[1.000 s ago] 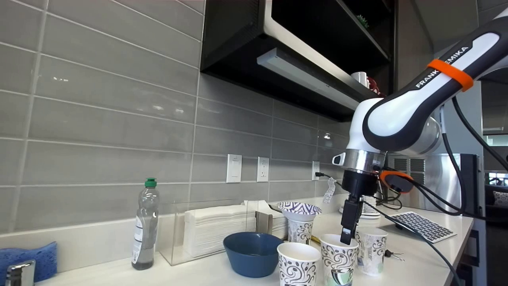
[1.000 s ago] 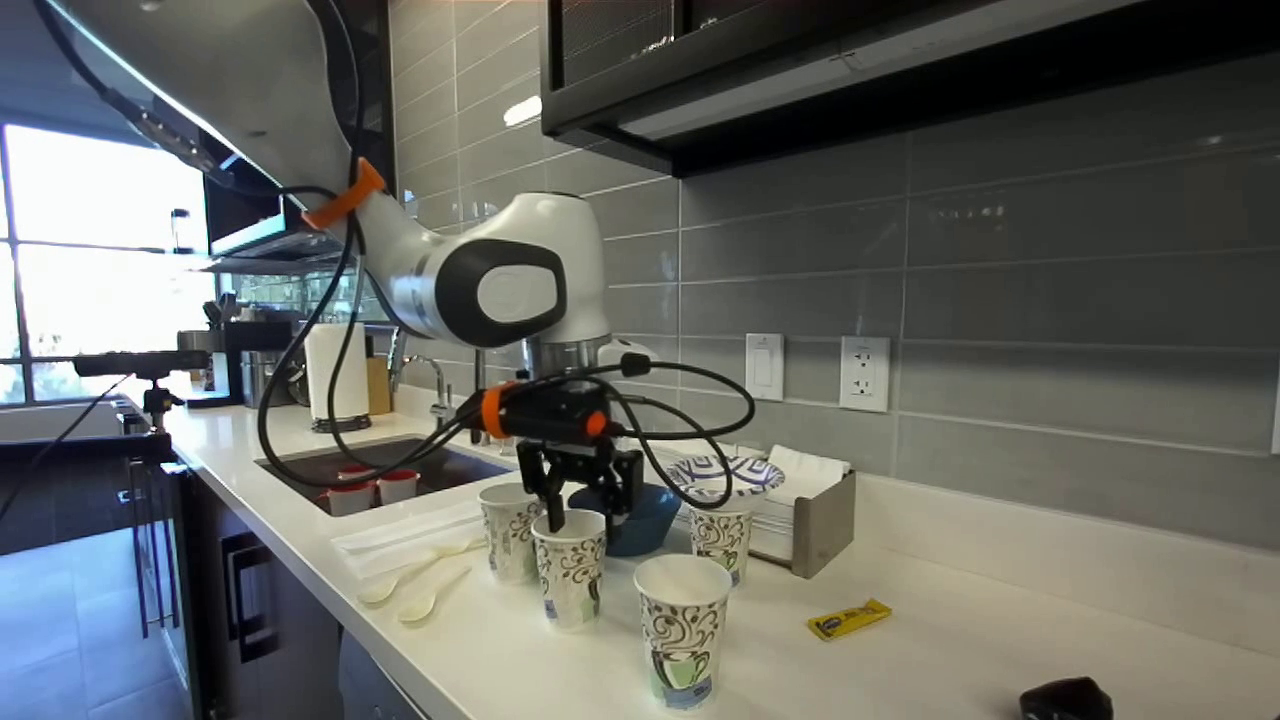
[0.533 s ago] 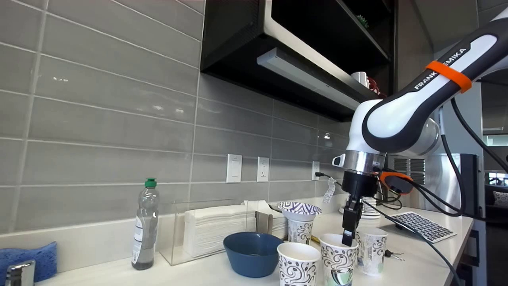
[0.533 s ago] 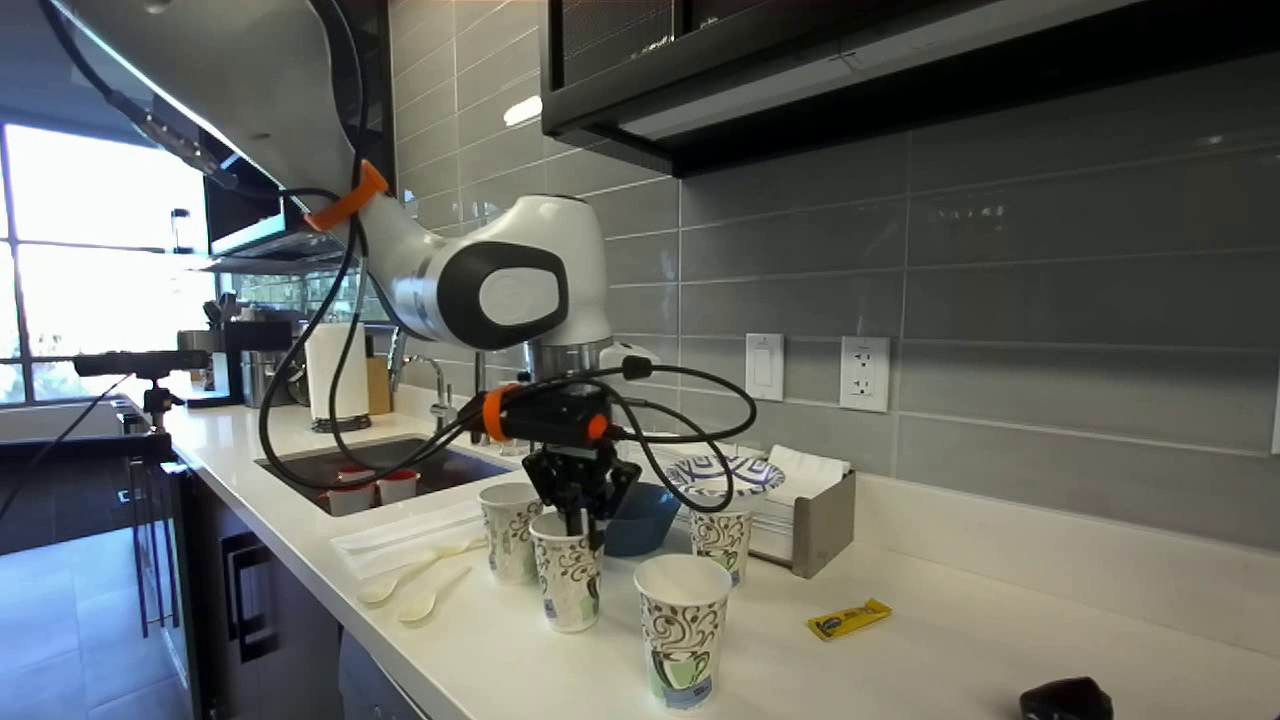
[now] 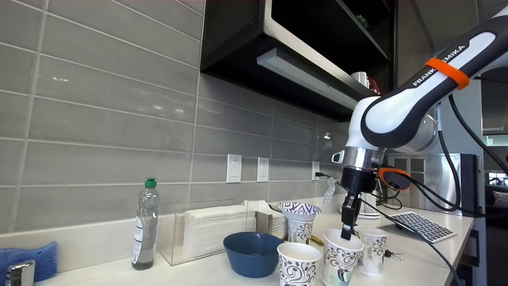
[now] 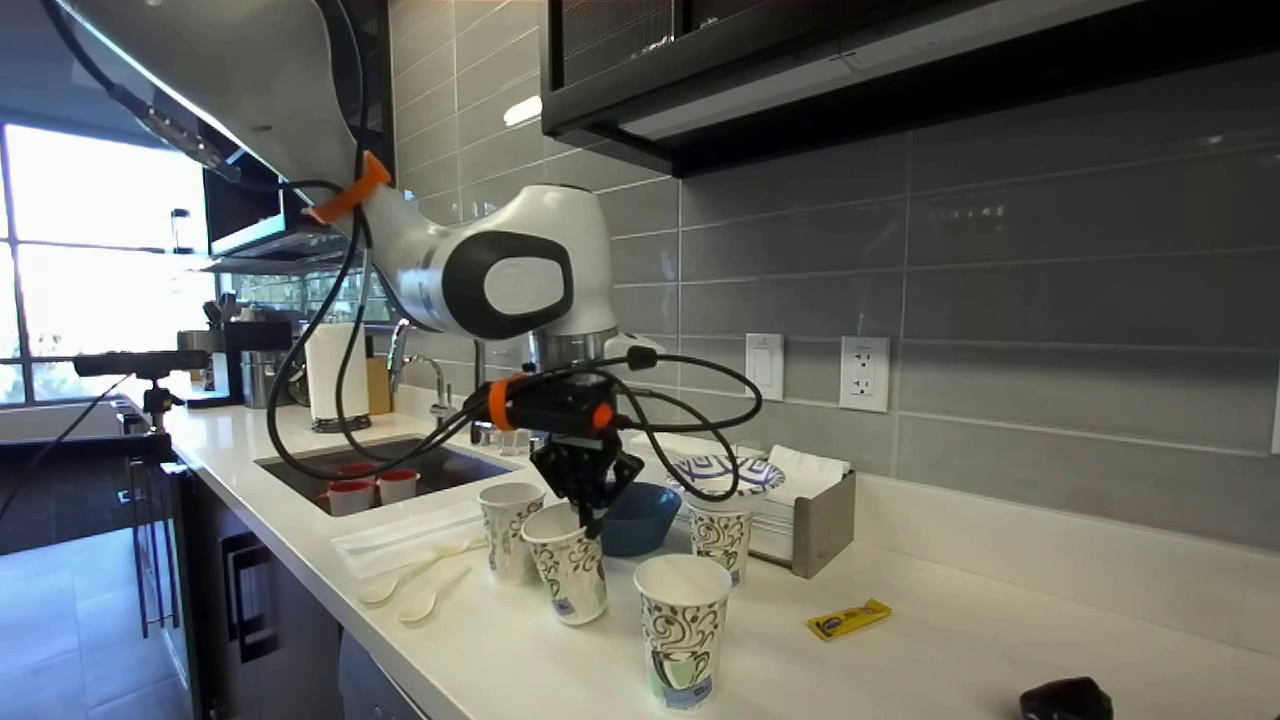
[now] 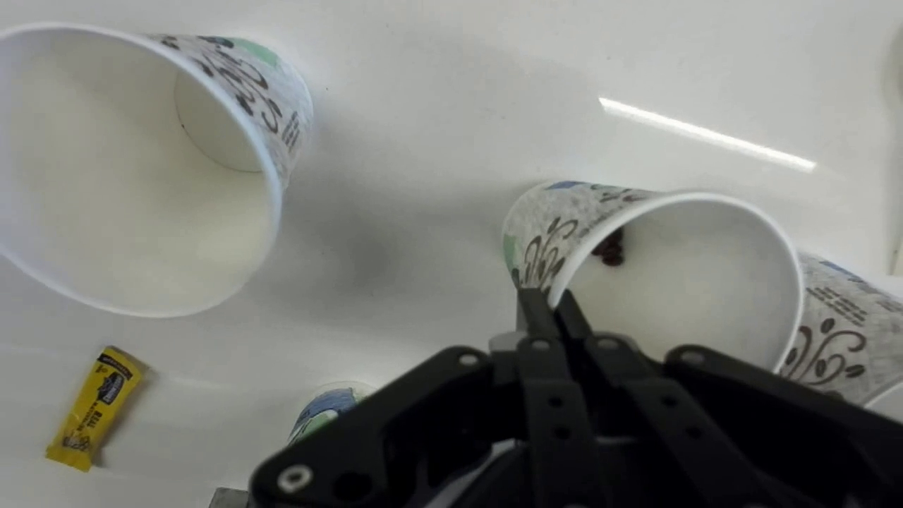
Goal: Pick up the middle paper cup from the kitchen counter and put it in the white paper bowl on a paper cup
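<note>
The middle paper cup (image 6: 567, 575) leans to one side on or just above the kitchen counter (image 6: 900, 665); I cannot tell whether its base touches. My gripper (image 7: 554, 300) pinches the wall of this cup at the rim, one finger inside and one outside. Something small and dark red shows within the cup in the wrist view. In both exterior views the white paper bowl (image 5: 299, 207), with blue printed marks, sits on top of an upright paper cup (image 5: 299, 231) behind the held one. In the wrist view only the lower part of that supporting cup (image 7: 328, 408) shows.
Similar paper cups stand close on either side of the held one: one (image 6: 683, 635) and another (image 6: 508, 535). A dark blue bowl (image 5: 253, 254) and a napkin holder (image 6: 825, 520) are behind. A yellow packet (image 6: 848, 620) and pale spoons (image 6: 432, 595) lie on the counter.
The jaws have come together on the middle cup's rim. The gripper has shifted slightly, and the cup has gone from upright to tilted.
</note>
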You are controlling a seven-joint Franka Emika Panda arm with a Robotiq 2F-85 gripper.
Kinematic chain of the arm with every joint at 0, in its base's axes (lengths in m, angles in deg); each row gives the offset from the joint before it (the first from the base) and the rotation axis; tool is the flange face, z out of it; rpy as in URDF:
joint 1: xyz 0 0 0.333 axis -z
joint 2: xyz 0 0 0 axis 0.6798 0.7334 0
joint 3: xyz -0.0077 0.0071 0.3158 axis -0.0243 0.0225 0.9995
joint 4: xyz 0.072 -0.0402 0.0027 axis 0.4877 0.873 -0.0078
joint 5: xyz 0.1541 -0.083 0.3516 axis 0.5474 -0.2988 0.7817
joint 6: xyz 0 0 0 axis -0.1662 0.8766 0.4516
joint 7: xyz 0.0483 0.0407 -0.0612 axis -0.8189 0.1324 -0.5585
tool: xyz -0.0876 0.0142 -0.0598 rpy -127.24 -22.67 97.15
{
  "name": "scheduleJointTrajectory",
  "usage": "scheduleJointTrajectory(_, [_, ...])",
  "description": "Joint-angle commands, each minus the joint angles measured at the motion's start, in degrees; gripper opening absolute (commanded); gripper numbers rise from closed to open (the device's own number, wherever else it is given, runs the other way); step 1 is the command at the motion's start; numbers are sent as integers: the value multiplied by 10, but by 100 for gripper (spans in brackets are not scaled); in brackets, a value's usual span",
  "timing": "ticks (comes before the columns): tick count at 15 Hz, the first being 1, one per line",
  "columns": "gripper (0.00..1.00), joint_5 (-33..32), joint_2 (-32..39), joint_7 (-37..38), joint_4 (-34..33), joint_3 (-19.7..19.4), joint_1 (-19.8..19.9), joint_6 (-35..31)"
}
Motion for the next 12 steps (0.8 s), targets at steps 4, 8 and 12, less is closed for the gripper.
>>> scheduleJointTrajectory(4, [1,-1,-57,12,-46,-1,3,129])
scheduleJointTrajectory(8, [4,-1,-53,2,-46,-2,-1,121])
scheduleJointTrajectory(12, [4,0,-44,2,-44,-2,0,120])
